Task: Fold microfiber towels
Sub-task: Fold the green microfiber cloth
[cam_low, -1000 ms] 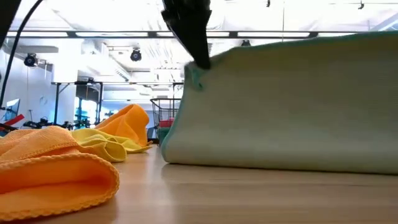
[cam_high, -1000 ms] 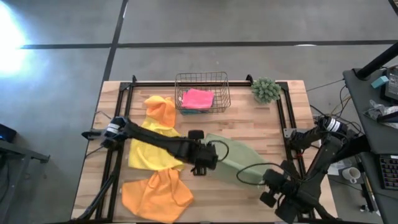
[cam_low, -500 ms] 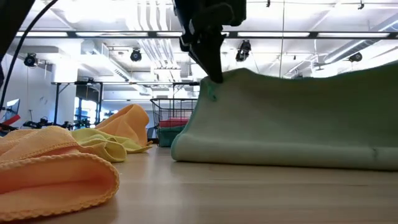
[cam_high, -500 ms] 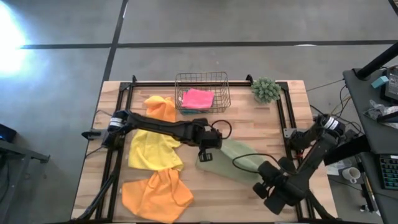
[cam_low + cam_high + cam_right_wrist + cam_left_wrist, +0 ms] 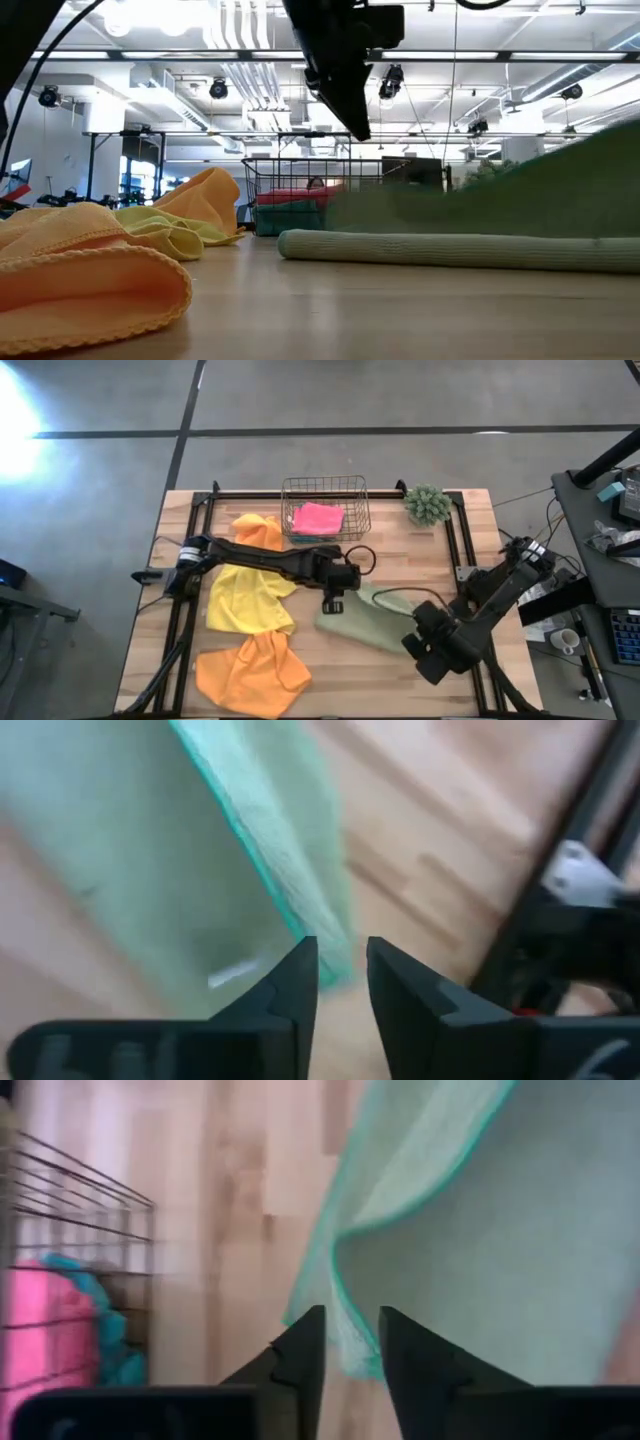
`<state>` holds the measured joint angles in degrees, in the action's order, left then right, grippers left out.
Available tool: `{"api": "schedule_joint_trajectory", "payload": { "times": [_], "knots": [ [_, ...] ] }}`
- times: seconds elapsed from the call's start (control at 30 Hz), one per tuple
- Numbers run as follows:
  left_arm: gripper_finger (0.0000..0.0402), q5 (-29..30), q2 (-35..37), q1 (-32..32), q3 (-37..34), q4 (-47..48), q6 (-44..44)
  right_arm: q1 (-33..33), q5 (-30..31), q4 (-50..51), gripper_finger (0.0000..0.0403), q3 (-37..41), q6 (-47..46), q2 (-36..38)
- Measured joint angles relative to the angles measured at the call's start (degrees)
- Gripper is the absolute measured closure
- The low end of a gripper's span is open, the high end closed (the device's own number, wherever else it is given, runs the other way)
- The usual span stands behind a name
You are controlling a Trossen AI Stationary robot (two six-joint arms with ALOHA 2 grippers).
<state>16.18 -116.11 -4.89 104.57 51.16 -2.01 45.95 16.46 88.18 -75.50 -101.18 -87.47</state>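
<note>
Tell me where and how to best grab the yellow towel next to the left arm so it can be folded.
Likely a corner: the yellow towel lies mostly flat between the two orange towels, so pinch its bare near-left corner from above, coming in from the table's left edge. The far end is tucked against the upper orange towel and the left arm crosses it, so those sides look worse.

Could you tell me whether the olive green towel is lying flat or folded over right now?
Folded over: the olive green towel shows a rolled fold edge along the table in the low view.
</note>
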Motion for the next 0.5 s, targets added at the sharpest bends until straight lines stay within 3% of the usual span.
{"api": "schedule_joint_trajectory", "payload": {
  "times": [0.3,0.4,0.5],
  "knots": [
    [0.0246,0.02,0.20,3.99,0.26,3.46,1.02,-0.24,1.04,1.84,0.0299,1.60,-4.25,7.06],
    [0.0242,-5.69,0.42,4.17,0.27,4.61,0.95,-0.24,2.36,1.10,0.0298,1.73,-3.89,9.12],
    [0.0242,-15.44,-0.13,3.47,-0.29,3.40,0.89,-0.04,6.48,-3.56,0.0299,2.72,-0.95,10.09]
  ]
}}
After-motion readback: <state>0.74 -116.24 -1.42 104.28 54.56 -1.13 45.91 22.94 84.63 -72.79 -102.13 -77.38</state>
